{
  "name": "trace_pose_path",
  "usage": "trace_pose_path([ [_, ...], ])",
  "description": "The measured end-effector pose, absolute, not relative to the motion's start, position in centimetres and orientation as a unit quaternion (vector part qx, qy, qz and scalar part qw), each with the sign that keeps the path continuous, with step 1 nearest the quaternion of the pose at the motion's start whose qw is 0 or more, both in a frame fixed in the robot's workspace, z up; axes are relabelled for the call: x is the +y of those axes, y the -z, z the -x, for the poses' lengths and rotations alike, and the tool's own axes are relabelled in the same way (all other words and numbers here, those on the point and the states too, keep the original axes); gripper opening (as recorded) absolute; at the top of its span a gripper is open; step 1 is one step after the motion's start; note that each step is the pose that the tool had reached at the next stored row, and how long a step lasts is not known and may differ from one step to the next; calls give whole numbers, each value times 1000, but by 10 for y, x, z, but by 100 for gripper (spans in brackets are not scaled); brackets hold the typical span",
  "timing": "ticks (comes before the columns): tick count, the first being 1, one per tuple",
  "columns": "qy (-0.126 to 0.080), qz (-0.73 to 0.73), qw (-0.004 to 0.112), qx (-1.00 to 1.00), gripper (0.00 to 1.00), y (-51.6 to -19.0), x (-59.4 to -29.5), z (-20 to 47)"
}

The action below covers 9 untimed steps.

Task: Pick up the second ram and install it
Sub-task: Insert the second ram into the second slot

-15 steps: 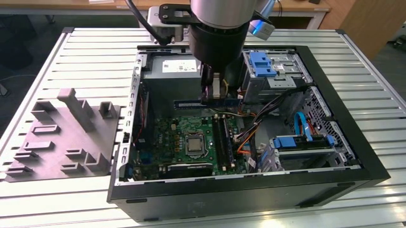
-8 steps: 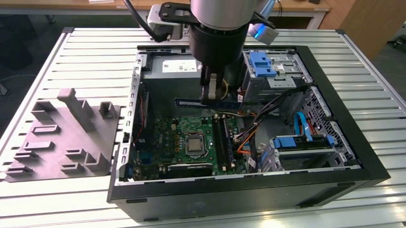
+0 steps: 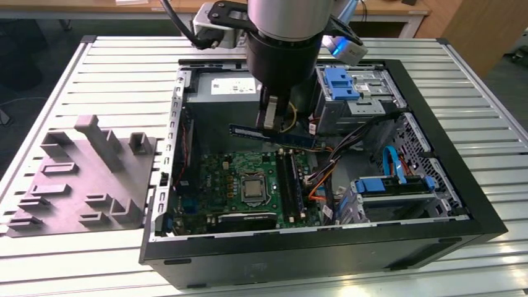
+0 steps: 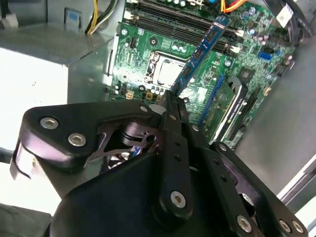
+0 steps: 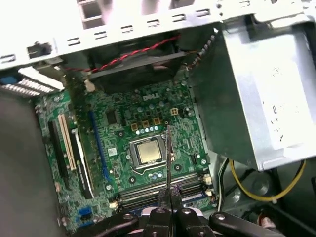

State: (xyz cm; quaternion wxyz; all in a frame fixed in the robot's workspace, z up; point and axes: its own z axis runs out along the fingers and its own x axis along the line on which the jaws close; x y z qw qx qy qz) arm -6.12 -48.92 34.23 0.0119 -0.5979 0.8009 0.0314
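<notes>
Fingers (image 4: 173,128) of gripper (image 3: 271,125) pinched second ram (image 3: 295,138) near mid-length, probably for balance. In exterior view it hung clear at twelve o'clock of memory slots (image 3: 289,179), crosswise to them — not yet seated; power supply (image 3: 222,86) beyond.

The exterior view looks steeply down from well back onto the open computer case (image 3: 289,257), while both wrist views (riding close behind the gripper (image 5: 170,195)) face its green motherboard (image 5: 118,123), which all three share.
</notes>
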Motion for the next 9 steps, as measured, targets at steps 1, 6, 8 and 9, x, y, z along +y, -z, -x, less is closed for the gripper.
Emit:
trace_pose_path([
  [1,-31,591,12,806,12,-342,-489,61],
  [6,-31,553,14,832,12,-341,-489,61],
  [8,-30,538,14,842,12,-341,-489,61],
  [9,-30,531,14,847,12,-340,-489,61],
])
